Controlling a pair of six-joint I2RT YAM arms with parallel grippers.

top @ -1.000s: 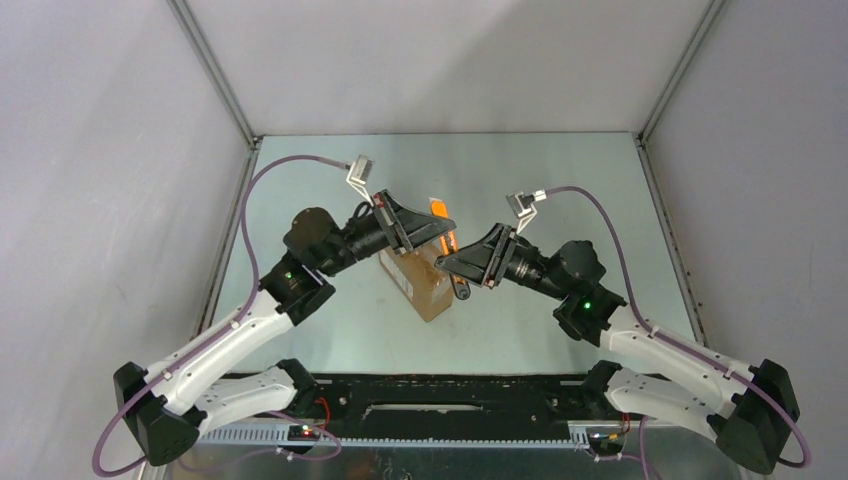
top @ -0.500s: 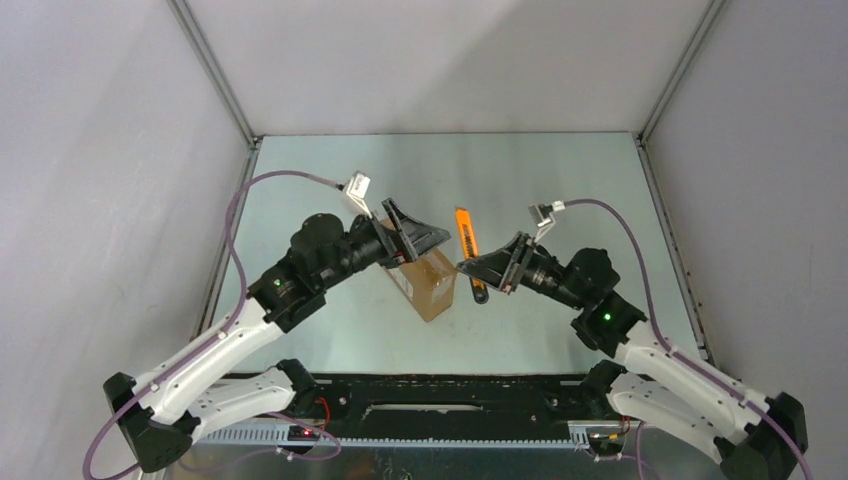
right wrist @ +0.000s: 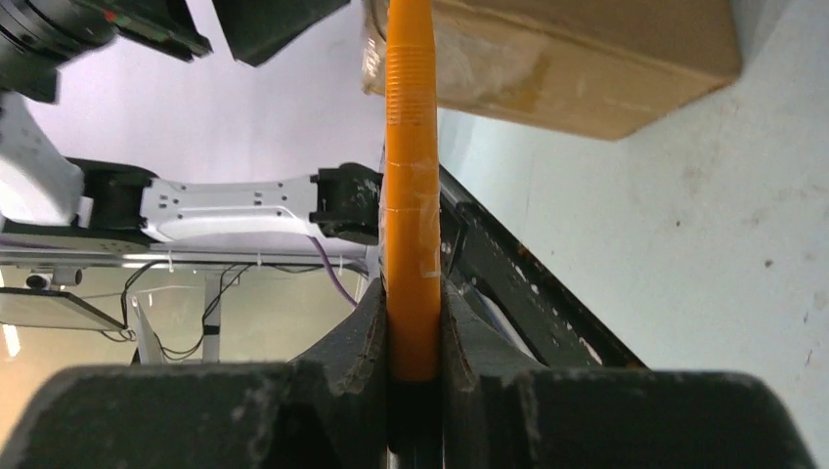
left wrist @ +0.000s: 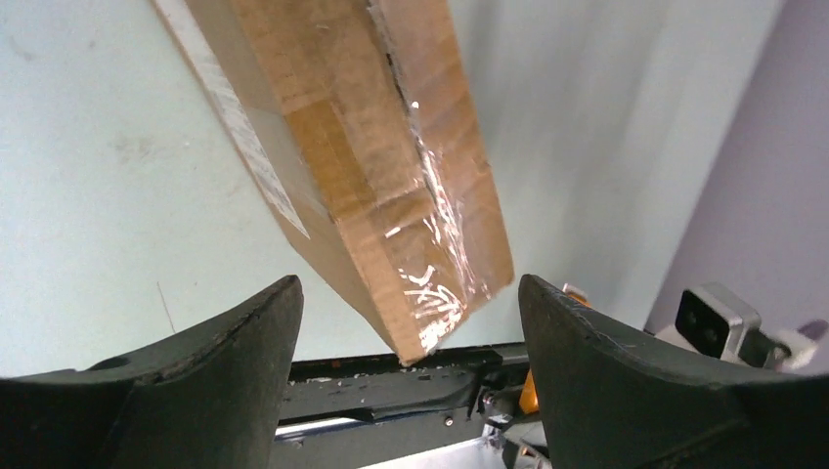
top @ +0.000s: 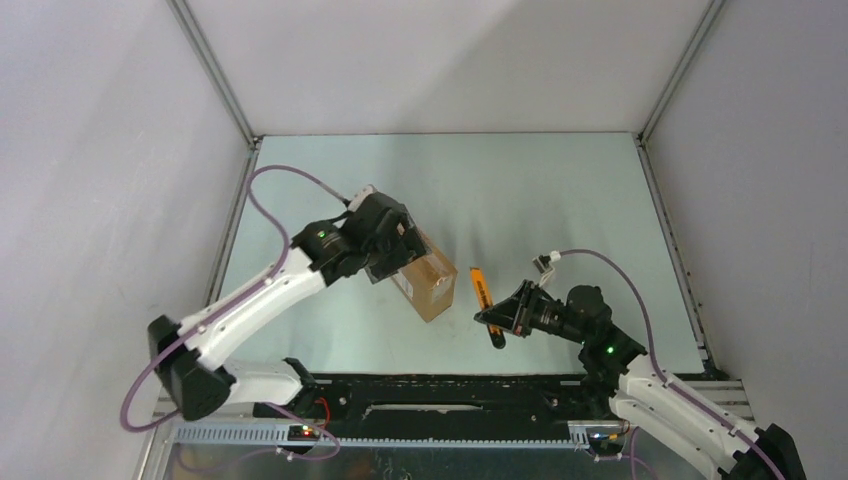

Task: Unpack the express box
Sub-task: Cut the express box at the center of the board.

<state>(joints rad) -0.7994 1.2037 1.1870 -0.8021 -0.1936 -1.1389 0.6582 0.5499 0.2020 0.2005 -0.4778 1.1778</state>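
**Item 1. Right gripper** (right wrist: 413,303): clamped tight on the utility knife (right wrist: 411,147). The orange shaft ran straight out ahead of the jaws. Whether a blade was extended could not be told.

**Item 2. Left gripper** (left wrist: 408,288): jaws spread wide, nothing held.

**Item 3. Express box** (left wrist: 391,147): brown cardboard, lying on the table (top: 540,190) just ahead of the left gripper. One corner showed in the gap between the two fingers (left wrist: 244,332), and no contact was visible on either side. The taped seam faced up, glossy under the light. A white label edge showed on the side face to the left of the fingers. From the right gripper, the box lay beyond and to the right of the knife's tip, near it but apart.

**Item 4. Surroundings:** pale green tabletop with grey enclosure walls and a black rail at the near edge, behind both grippers.

**Hazards, as judged:**
- Box unrestrained. A push from the knife on the seam would likely slide or swing it across the smooth top rather than cut the tape.
- Knife pinched on a narrow, smooth handle. Side load at the tip could twist it in the jaws.
- Left fingers straddled the seam end, so a cut run that way might strike them.
- Too deep a stroke could damage whatever was inside.
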